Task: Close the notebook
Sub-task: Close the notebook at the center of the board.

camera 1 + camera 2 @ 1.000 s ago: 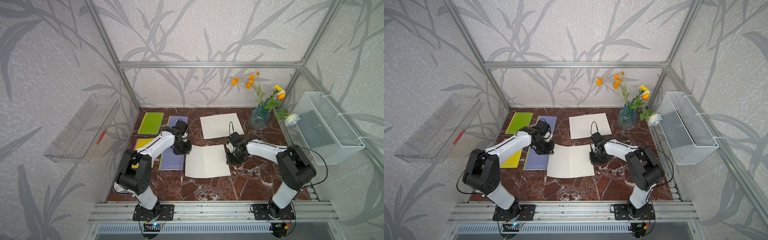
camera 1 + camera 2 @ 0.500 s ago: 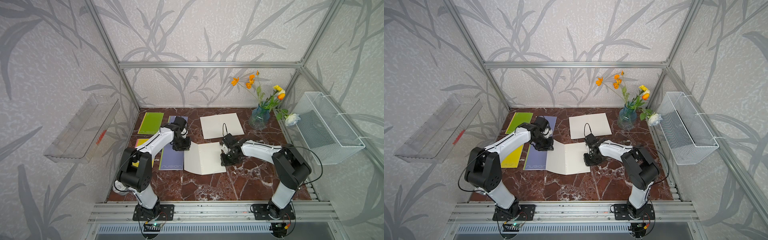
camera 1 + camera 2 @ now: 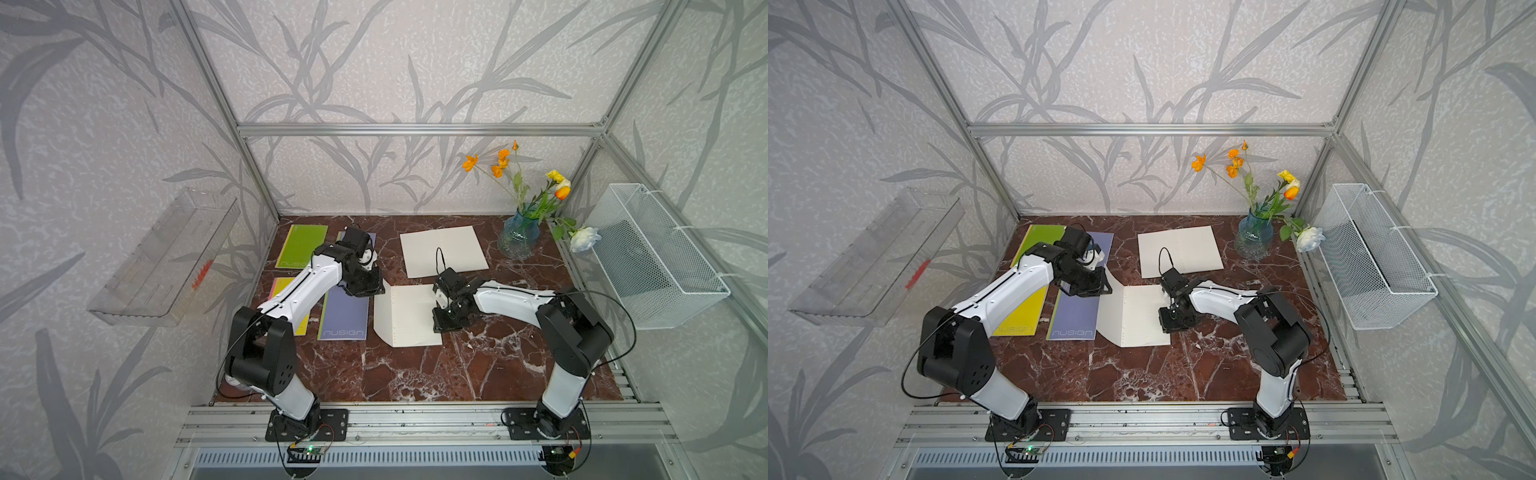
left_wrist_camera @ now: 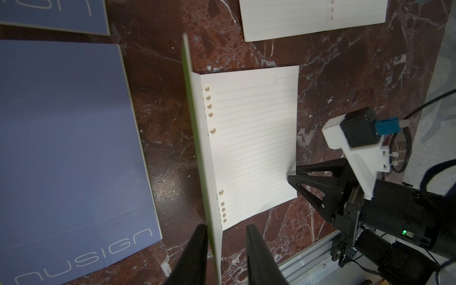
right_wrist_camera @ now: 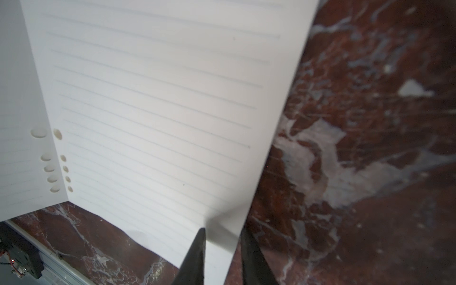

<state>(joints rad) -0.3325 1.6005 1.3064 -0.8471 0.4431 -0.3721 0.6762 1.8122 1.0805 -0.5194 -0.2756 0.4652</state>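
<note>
The notebook (image 3: 409, 316) lies mid-table with its lined right page flat (image 3: 1138, 316). Its left half, with a green cover (image 4: 197, 138), stands upright on the spine. My left gripper (image 4: 225, 227) is open around the top edge of that upright half; one finger touches the cover and the other stands apart from it. In both top views the left gripper (image 3: 376, 286) (image 3: 1100, 286) hovers over the far end of the raised half. My right gripper (image 5: 222, 230) is open astride the flat page's right edge (image 3: 440, 322), one fingertip on the paper and one beside it.
A second open notebook (image 3: 442, 251) lies behind. A blue closed notebook (image 3: 345, 316) lies just left of the raised cover, with green (image 3: 301, 245) and yellow (image 3: 286, 291) ones beyond. A vase of flowers (image 3: 517, 239) stands back right. A wire basket (image 3: 656, 257) hangs on the right wall.
The notebook's left half has risen from flat to upright. My left gripper's jaws have parted from it. My right gripper has shifted left along with the page.
</note>
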